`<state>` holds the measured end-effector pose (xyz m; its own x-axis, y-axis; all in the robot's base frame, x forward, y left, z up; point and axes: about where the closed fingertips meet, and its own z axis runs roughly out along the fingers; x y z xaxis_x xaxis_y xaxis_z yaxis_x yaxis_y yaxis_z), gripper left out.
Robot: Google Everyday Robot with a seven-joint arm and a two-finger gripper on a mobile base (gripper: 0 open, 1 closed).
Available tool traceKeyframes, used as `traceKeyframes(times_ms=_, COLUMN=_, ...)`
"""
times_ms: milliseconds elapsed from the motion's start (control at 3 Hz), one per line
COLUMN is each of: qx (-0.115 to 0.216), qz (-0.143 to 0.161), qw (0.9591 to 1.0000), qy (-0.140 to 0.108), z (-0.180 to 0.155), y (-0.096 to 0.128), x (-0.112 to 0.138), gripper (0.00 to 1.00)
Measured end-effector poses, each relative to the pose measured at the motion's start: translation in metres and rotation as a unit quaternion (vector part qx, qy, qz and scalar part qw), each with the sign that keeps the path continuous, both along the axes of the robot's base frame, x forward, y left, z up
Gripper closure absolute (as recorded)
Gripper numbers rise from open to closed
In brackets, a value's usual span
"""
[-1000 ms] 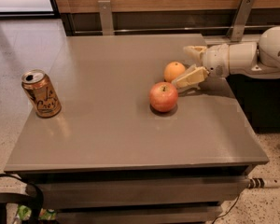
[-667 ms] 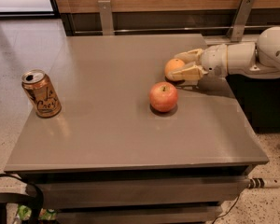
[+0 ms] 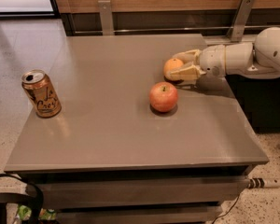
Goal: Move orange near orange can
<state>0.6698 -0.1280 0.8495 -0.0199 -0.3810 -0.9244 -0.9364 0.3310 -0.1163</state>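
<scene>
At the left of the frame, close to the table's left edge, the orange can [image 3: 41,93] stands upright with its top opened. The grey table [image 3: 107,139] runs bare from there to the apple [image 3: 164,96], which sits a little right of centre.

Just beyond the apple, up and to the right, the orange [image 3: 171,67] appears to rest on the tabletop, well apart from the can. The gripper [image 3: 176,66] reaches in from the right edge of the frame on its white arm [image 3: 242,59]. Its two fingers are drawn in around the orange, one on the far side and one on the near side, and seem to press against the skin.

The apple is the main risk. It lies close to the straight line toward the can, so a low carry could clip it and send it rolling. The fingers hold a round fruit mostly on its right half, so it could squirt out if moved quickly. Near the can, a hard set-down might tip the can or let the orange roll off the nearby edge.
</scene>
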Motion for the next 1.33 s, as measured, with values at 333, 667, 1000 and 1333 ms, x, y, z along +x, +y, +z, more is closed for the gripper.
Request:
traceKeyframes(times_ms=333, qx=0.0, qz=0.002, qw=1.0, qy=0.001, z=-0.001, y=0.002, x=0.0, gripper=1.0)
traceKeyframes(times_ms=667, qx=-0.016, qz=0.004, qw=0.9999, qy=0.002, z=0.007, y=0.004, x=-0.002, gripper=1.0)
traceKeyframes(times_ms=1000, qx=-0.044, qz=0.002, qw=0.9989, qy=-0.015, z=0.044, y=0.005, x=-0.011, gripper=1.0)
traceKeyframes(times_ms=1333, qx=-0.051, qz=0.021, qw=0.9979, qy=-0.035, z=0.082, y=0.033, x=-0.035, gripper=1.0)
